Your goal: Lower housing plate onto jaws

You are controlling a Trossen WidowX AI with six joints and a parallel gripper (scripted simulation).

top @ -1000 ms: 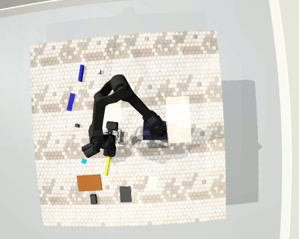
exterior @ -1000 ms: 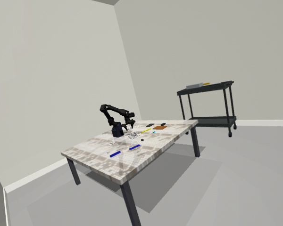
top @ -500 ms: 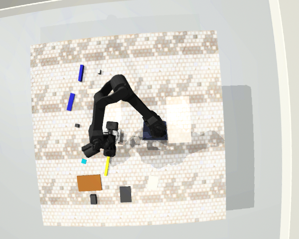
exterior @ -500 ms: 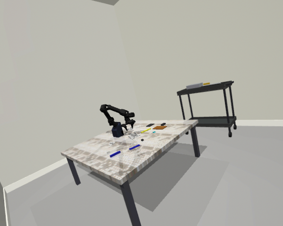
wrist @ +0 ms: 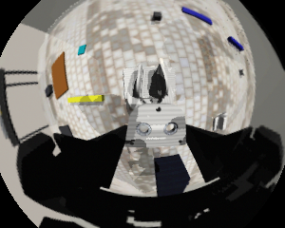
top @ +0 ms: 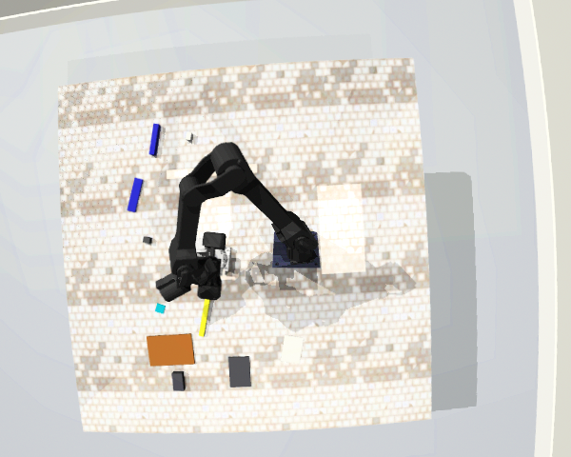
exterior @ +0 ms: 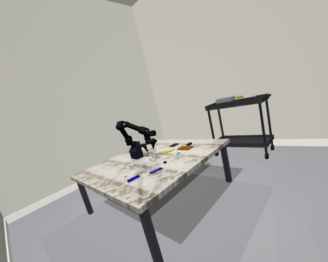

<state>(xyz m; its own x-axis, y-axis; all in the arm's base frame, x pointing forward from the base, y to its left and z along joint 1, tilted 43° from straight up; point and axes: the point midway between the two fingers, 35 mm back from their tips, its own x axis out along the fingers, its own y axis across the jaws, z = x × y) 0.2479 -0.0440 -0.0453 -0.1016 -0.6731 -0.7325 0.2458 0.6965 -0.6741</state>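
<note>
Two-hole housing plate (wrist: 156,124) gripped between wide-set fingers; plate seating can't be told. Tiny marking below plate holes, too small to be read.

The top view looks down from above the table (top: 354,314) (exterior: 110,172) (wrist: 104,28), the exterior view faces it obliquely from well beyond one corner, and the wrist view looks onto it from close above, all three sharing its patterned surface.
</note>
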